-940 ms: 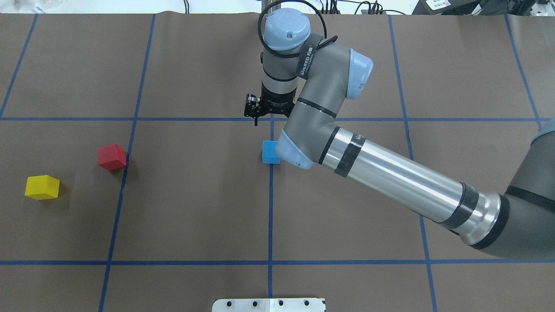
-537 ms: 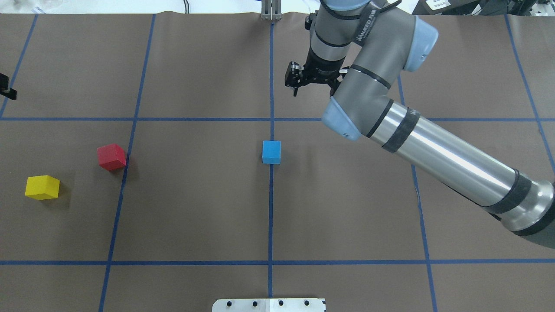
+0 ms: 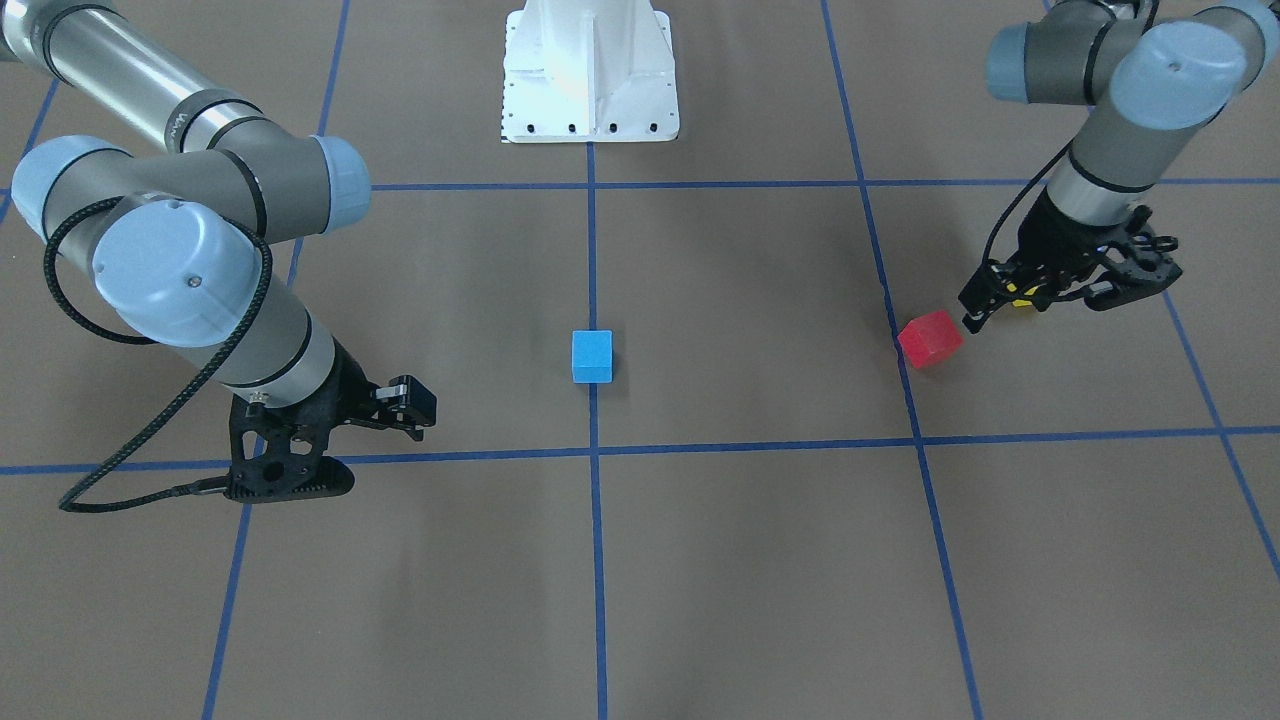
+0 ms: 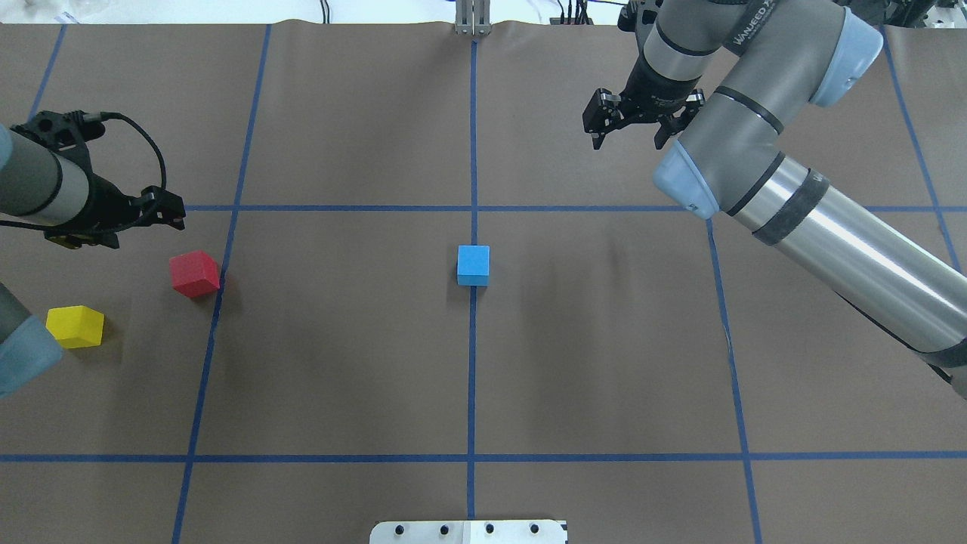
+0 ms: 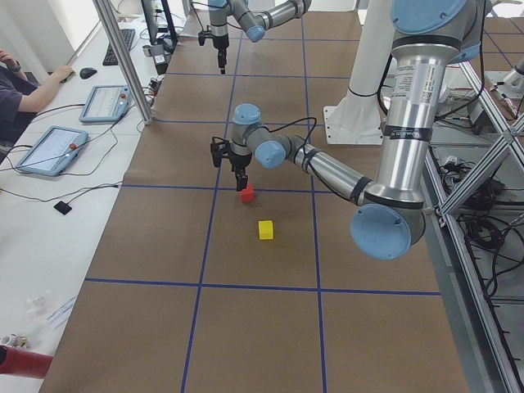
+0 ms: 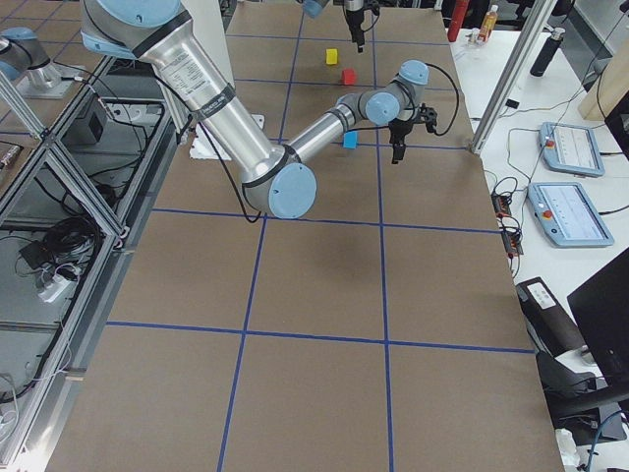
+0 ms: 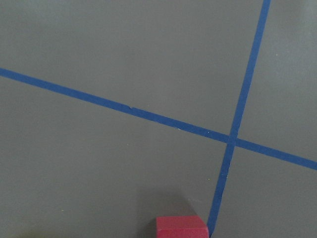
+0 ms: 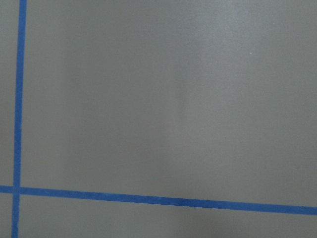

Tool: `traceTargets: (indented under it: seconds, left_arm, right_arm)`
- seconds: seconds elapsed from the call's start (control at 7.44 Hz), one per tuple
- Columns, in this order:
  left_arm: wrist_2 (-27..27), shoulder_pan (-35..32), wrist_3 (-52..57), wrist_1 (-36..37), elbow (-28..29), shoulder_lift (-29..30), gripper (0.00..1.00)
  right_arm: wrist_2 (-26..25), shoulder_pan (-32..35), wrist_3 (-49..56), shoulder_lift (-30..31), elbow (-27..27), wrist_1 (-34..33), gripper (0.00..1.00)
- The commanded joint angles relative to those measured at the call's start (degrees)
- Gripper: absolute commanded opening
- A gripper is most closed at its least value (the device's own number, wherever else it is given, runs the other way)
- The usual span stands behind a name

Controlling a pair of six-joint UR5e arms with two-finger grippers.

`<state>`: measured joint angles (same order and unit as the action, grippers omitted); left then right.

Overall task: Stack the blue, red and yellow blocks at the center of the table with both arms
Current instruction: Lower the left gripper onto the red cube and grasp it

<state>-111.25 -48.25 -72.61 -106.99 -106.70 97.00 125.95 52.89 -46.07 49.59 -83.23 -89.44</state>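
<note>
Blue base is set; the arms trade places over the table.
On the brown, tape-gridded table [image 4: 340, 363], the right arm [image 4: 831, 242] has swung off the centre to the far right corner, and its right gripper [image 4: 627, 140] hangs there with fingers spread, carrying nothing. The left arm [image 4: 38, 189], absent a moment ago, now reaches in from the left edge; the left gripper [image 4: 172, 211] also looks spread and empty, hovering just beyond the red block [image 4: 194, 273] without touching it. The blue block [image 4: 473, 264] has not moved: it sits alone on the centre line, so the base of the stack seems placed. The red block and, further out, the yellow block [image 4: 74, 326] lie where they were, well apart from centre, so red looks the likely next pick.
</note>
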Motion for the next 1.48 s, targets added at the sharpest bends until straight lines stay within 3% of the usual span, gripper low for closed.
traceTargets:
  seconds: [0.0,0.67,0.81,0.94,1.07,1.21,1.34]
  left_arm:
    - [4.02,4.30,-3.24,-2.61,2.46,0.29,0.99]
    - [5.43,6.85,-2.11,-3.05,7.81,2.39,0.96]
    - [5.43,6.86,-1.75,-3.75,7.91,2.49,0.85]
    - [5.35,6.86,-1.75,-3.76,7.83,2.40,0.57]
    - [5.00,6.77,-1.84,-3.50,7.22,2.49,0.10]
    - [4.47,6.68,-1.66,-3.14,6.60,2.23,0.00]
    - [0.90,5.90,-0.79,-2.45,4.94,1.96,0.00]
  right_arm:
    - [0.00,0.29,0.54,1.56,-0.88,0.32,0.99]
    - [-0.18,0.29,0.54,2.00,-0.88,0.41,0.99]
    - [-0.18,0.20,0.54,1.92,-0.88,0.50,0.99]
    - [-0.18,0.29,0.45,1.92,-0.96,0.41,0.99]
    - [-0.18,0.29,0.45,2.00,-1.40,0.41,0.99]
    - [-0.09,0.29,0.45,2.00,-1.40,0.41,0.99]
    - [-0.09,0.29,0.45,1.92,-1.49,0.41,0.99]
